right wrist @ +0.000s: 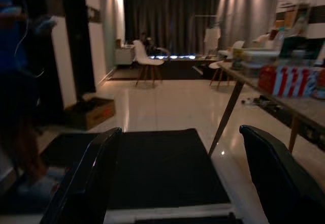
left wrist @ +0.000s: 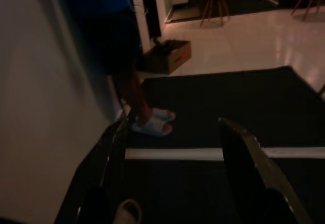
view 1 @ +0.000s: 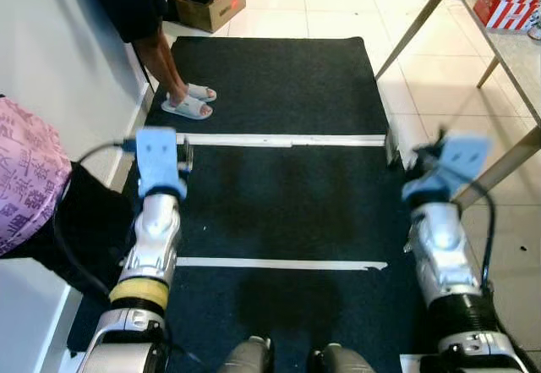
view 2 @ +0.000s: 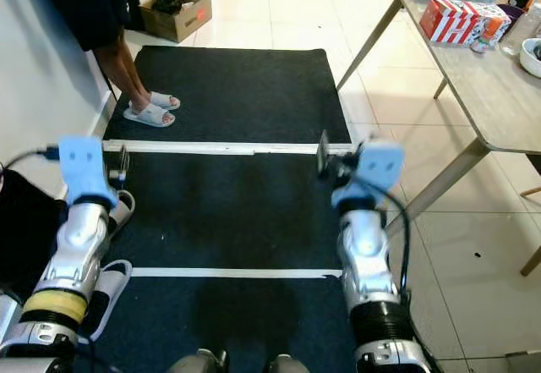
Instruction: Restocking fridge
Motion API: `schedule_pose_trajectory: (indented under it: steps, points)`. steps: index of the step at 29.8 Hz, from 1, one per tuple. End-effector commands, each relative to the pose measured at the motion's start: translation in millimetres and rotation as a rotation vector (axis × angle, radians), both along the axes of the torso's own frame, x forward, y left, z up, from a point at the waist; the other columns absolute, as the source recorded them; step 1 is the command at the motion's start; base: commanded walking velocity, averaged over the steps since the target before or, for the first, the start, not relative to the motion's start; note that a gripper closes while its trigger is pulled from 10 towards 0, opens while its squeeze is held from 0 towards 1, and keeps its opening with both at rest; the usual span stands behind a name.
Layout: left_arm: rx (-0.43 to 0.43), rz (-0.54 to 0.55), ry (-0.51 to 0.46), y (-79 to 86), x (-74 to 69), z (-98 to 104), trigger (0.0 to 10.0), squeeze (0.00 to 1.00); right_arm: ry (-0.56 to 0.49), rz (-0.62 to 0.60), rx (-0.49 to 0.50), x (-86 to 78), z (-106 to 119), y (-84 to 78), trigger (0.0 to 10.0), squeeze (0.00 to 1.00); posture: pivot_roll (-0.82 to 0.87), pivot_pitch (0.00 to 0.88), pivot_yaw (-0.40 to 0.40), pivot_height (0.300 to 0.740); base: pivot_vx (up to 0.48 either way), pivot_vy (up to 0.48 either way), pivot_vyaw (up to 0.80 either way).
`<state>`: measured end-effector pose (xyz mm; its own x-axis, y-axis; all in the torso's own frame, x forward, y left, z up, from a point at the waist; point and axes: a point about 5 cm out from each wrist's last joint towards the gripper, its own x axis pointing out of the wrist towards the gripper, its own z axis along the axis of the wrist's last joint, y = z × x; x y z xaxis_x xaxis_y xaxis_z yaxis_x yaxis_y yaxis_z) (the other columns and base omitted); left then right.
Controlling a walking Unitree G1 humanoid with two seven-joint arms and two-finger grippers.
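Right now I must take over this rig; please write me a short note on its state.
Left gripper: fingers open, empty, raised over the black mat.
Right gripper: fingers open, empty, also raised.
Table on the robot's right carries a red-striped box and other items.
A person stands ahead on the left, by the wall.
Done: nothing held yet.
Left: the whole restocking.

Red/wht box (view 2: 452, 19), on table (view 2: 499, 102), far rt

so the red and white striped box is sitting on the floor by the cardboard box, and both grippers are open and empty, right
Not quite. The red and white striped box sits on the table on the robot's right, as the right eye view shows; the cardboard box is on the floor across the room. The rest holds: left gripper and right gripper are open and empty.
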<state>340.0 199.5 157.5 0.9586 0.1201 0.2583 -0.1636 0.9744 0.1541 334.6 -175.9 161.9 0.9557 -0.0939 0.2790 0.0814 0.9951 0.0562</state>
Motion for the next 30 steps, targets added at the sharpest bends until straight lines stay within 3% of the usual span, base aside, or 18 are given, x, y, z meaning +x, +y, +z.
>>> schedule_pose_trajectory:
  steps: [1, 5, 9, 12, 30]
  points:
    - [0.005, -0.031, 0.048, -10.9, -3.3, -13, 10.0, 0.00, 0.044, 0.002, -0.022, -3.5, -10, 1.8, 10.0, 0.00, -0.05, 0.149, -0.036, 0.740, 0.289, 0.000, 0.00]
    - [-0.006, -0.033, 0.101, -13.0, -7.7, -26, 10.0, 0.00, 0.074, 0.009, -0.043, -6.6, -14, 4.2, 10.0, 0.00, -0.05, 0.147, -0.035, 0.740, 0.297, 0.000, 0.00]
    - [-0.040, 0.009, 0.303, -12.0, -28.1, -81, 10.0, 0.00, 0.206, -0.035, -0.096, -14.7, -44, -2.1, 10.0, 0.00, -0.05, 0.142, -0.039, 0.740, 0.345, 0.000, 0.00]
    - [-0.031, 0.009, 0.355, -13.8, -38.7, -96, 10.0, 0.00, 0.265, -0.062, -0.117, -20.5, -58, -8.0, 10.0, 0.00, -0.05, 0.141, -0.042, 0.740, 0.480, 0.000, 0.00]
    - [-0.011, -0.003, 0.329, -17.5, -31.6, -85, 10.0, 0.00, 0.281, -0.082, -0.126, -22.4, -59, -16.7, 10.0, 0.00, -0.05, 0.142, -0.036, 0.740, 0.480, 0.000, 0.00]
